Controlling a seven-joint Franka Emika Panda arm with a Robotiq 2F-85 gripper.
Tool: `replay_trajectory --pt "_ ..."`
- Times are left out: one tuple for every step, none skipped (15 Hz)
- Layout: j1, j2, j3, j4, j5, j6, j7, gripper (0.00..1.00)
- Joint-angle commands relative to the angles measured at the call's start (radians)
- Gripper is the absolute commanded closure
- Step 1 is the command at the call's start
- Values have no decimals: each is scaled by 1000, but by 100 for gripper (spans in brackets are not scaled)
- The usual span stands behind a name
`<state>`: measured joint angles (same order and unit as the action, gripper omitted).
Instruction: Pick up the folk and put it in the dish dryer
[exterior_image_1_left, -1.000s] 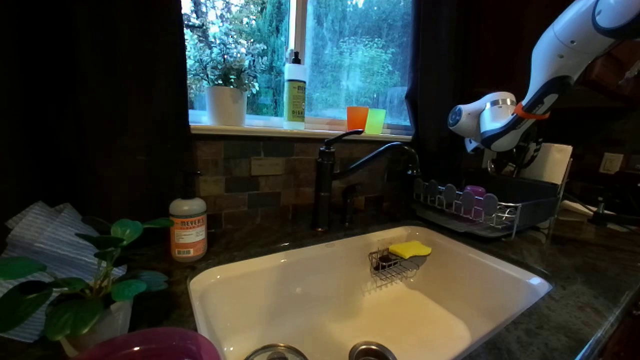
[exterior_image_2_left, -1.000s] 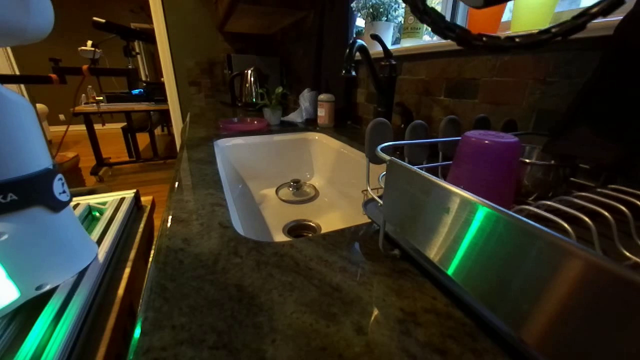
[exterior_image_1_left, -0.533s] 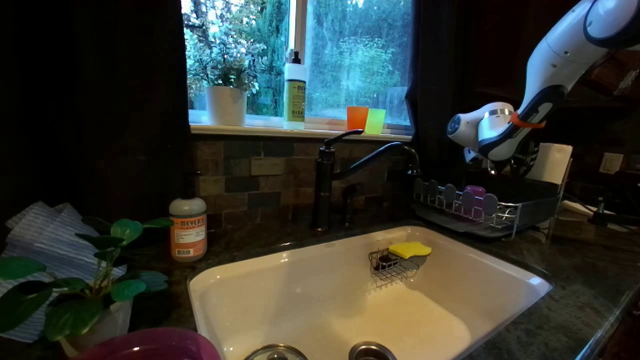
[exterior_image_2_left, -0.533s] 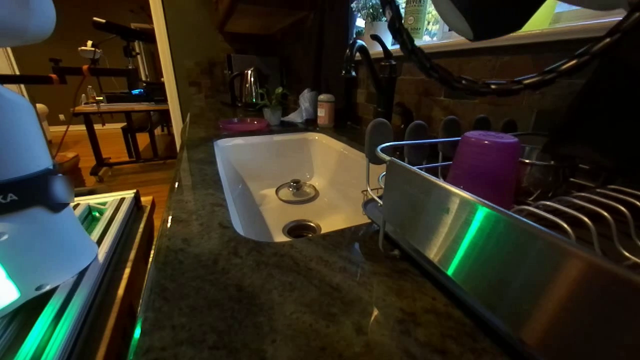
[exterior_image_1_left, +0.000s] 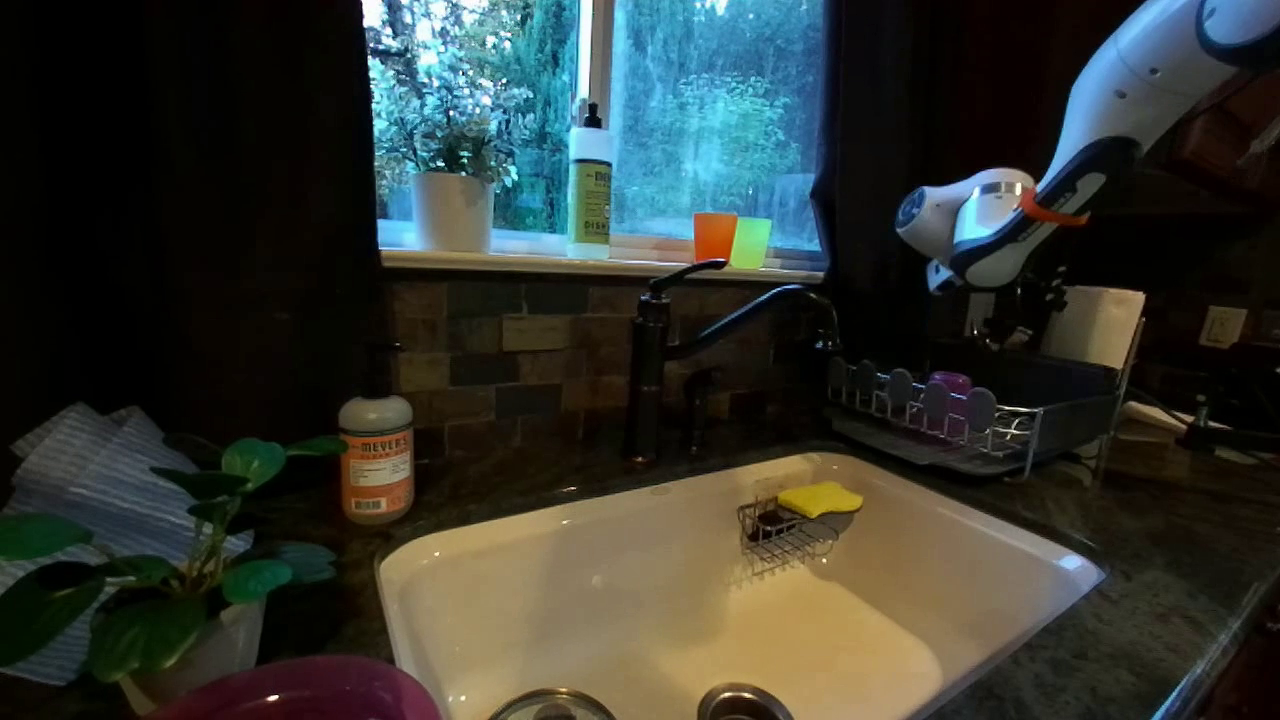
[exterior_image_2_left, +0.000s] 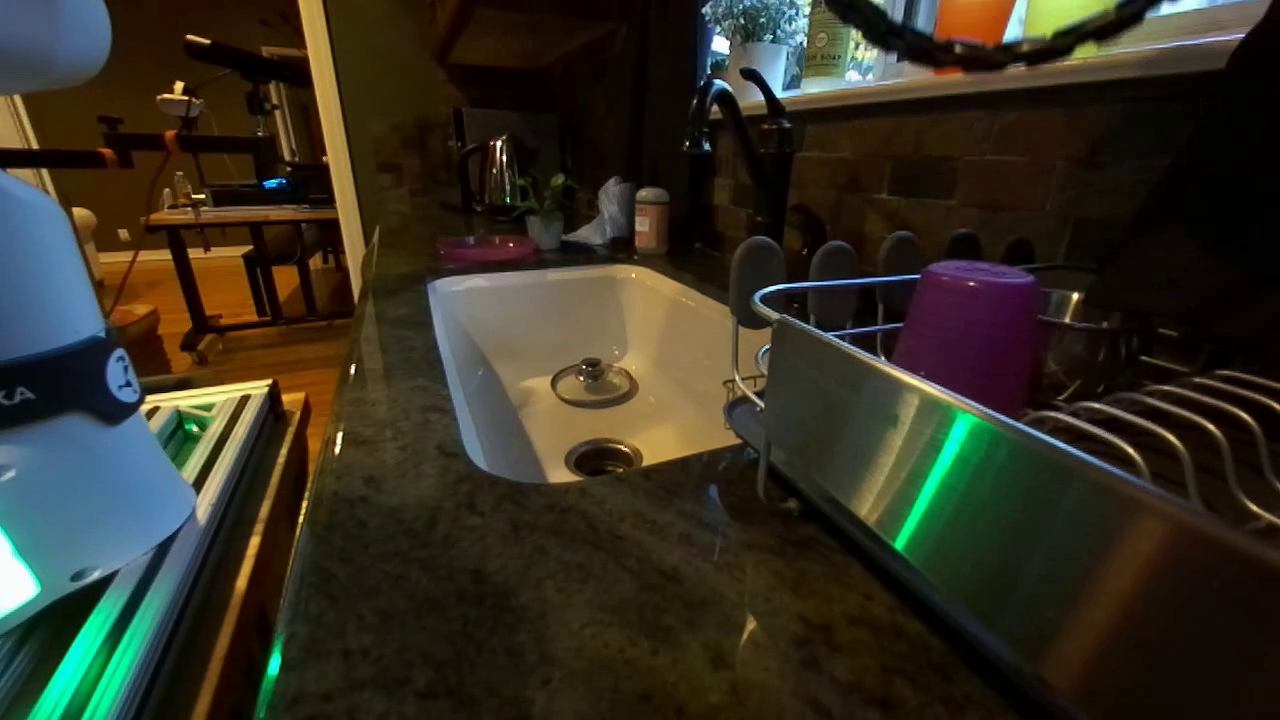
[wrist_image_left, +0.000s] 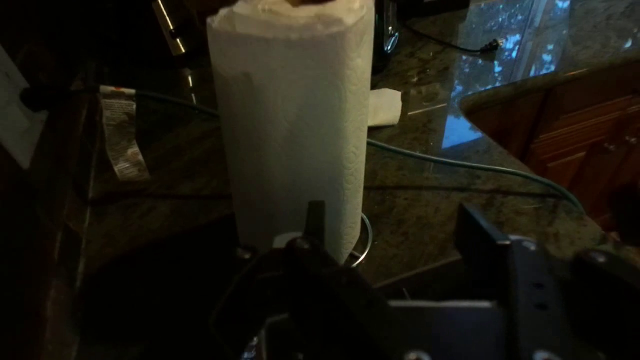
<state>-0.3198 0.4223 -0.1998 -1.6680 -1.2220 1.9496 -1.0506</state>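
Note:
The dish dryer, a wire rack (exterior_image_1_left: 1068, 440) with a steel side panel (exterior_image_2_left: 900, 460), stands beside the sink in both exterior views. An upside-down purple cup (exterior_image_2_left: 970, 335) sits inside it. My gripper (wrist_image_left: 392, 225) hangs above the rack; in the wrist view its dark fingers (wrist_image_left: 475, 227) stand well apart, and I see nothing between them. The fork does not show in any view; it is hidden or out of view. The inside of the rack beneath the gripper is too dark to make out.
A paper towel roll (wrist_image_left: 290, 125) rises just beyond the fingers, with a cable (wrist_image_left: 460, 162) behind it. The white sink (exterior_image_1_left: 620, 560) holds a sponge (exterior_image_1_left: 820, 498) in a caddy. A black faucet (exterior_image_1_left: 650, 380) stands at the sink's back edge.
The arm dips toward the rack half a second ago, then rises again. Its hanging cable sinks and lifts with it. The rack and cup stay put.

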Motion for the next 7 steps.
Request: replay_trajectory --pt "15 -209 25 -95 124 -53 -101 1" --pt "26 -262 27 -113 145 -71 -110 0" --pt "40 -316 27 -134 152 -86 -102 0" --pt "53 -375 31 -167 157 -77 -82 0" --pt "66 -431 35 -194 148 -59 -84 0" --pt "55 -300 14 -78 132 -72 -97 0" --pt "68 -349 17 -103 132 -72 -96 0"
